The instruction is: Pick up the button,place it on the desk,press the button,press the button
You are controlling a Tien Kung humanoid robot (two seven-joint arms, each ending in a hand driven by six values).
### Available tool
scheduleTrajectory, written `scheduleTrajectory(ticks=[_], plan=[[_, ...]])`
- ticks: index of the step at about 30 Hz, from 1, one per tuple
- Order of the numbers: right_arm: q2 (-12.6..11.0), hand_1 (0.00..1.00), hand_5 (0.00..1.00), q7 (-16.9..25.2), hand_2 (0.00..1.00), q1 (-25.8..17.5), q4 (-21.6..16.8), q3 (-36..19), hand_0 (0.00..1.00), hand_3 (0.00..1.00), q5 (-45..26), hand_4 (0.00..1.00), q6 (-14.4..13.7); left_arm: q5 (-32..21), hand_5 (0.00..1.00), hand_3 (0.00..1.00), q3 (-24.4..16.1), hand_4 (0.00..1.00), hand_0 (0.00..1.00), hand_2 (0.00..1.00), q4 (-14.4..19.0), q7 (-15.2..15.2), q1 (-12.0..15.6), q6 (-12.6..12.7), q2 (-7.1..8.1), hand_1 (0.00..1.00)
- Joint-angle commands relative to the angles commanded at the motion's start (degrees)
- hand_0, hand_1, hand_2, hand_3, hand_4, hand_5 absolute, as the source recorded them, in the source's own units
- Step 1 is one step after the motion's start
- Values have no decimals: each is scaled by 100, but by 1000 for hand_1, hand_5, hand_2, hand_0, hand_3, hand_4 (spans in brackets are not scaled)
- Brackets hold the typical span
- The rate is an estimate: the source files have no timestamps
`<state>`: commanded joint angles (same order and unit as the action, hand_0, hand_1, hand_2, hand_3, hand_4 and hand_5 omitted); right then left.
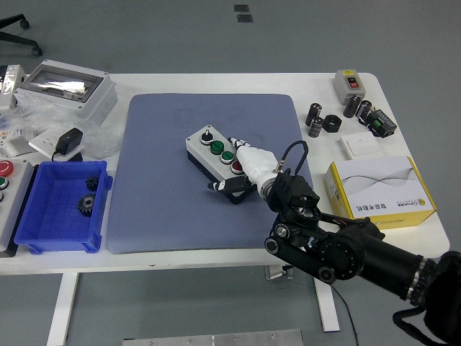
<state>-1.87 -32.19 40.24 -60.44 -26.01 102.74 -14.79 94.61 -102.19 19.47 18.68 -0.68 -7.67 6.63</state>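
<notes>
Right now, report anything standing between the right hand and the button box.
Nothing visible does. The right hand already lies over the button box's red-button end on the grey mat, with nothing between them.

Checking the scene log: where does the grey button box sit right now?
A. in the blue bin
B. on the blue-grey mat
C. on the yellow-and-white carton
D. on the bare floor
B: the button box lies on the mat, with the right hand at its red-button end.
</notes>
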Motion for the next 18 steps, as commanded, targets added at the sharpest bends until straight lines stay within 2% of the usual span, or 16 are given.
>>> scheduleTrajectory(ticks=[5,6,11,12,16,17,18], plan=[[-1,766,443,-32,969,4,16,47,332,998,56,974,6,-4,2,745,2,2,490,453,-20,-44,0,-3,4,458],[0,665,292,-45,834,8,19,59,276,998,88,894,3,-5,2,742,2,2,489,454,-30,-66,1,-6,6,459],[6,665,292,-124,834,23,45,87,276,998,321,894,-3,-11,2,742,8,2,489,454,-99,-212,-2,-22,12,459],[7,516,117,-141,585,24,54,92,207,998,377,722,1,-15,2,741,8,2,489,456,-114,-247,-4,-22,12,459],[5,516,117,-179,585,30,44,89,207,998,595,722,10,-34,2,741,16,2,489,456,-146,-326,-9,-12,16,459],[2,426,101,-181,449,29,36,80,147,985,661,541,13,-45,2,738,23,2,492,458,-157,-354,-9,-7,20,461],[-1,426,101,-179,449,29,31,75,147,985,704,541,13,-54,2,738,27,2,492,458,-165,-373,-8,-2,22,461]])
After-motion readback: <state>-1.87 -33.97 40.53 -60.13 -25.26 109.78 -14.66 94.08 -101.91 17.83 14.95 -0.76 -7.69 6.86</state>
